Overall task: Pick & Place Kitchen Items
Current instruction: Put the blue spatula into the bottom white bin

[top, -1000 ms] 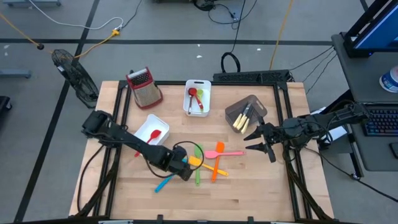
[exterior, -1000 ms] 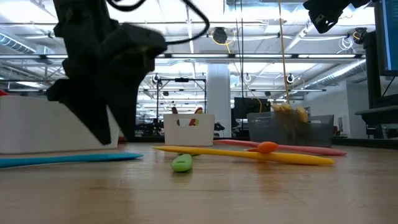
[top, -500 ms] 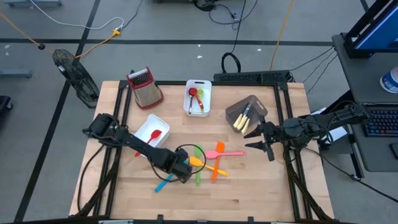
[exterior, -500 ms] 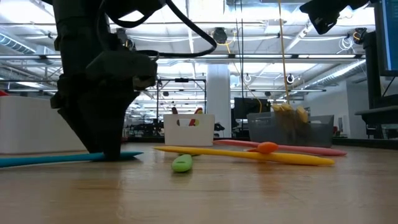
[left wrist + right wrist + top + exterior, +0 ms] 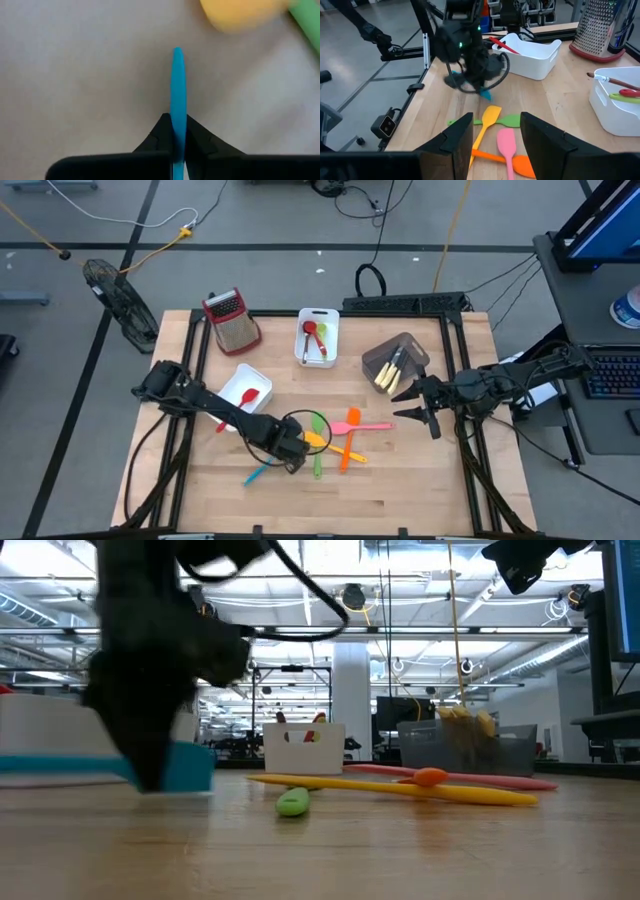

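Blue plastic is in the jaws — the left gripper (image 5: 176, 131) has its two dark fingers pinched together on the blue utensil (image 5: 178, 85), clamping the thin shaft edge-on, with a good length of it sticking out ahead. From table height the blue piece looks lifted just clear of the wood, tilted slightly, though blur there makes that a guess. From above, the blue utensil sits at the front-left of the scattered pile, poking out from under the gripper toward the table's front edge.

By my judgement it is light, stiff and slick, so a grip across the flat shaft near the middle is right; an off-centre hold could let it swing or slip.

Just beside it lie the yellow spatula (image 5: 316, 439), the green utensil (image 5: 318, 458), the orange one (image 5: 347, 448) and the pink spatula (image 5: 372, 426), crossing each other mid-table. Behind the arm waits the nearest white bin (image 5: 233, 386) with a red utensil (image 5: 247, 397) in it.

Over at the right edge, the right gripper (image 5: 415, 406) hangs above the table with its fingers spread apart, holding nothing, near the grey bin (image 5: 378, 356).
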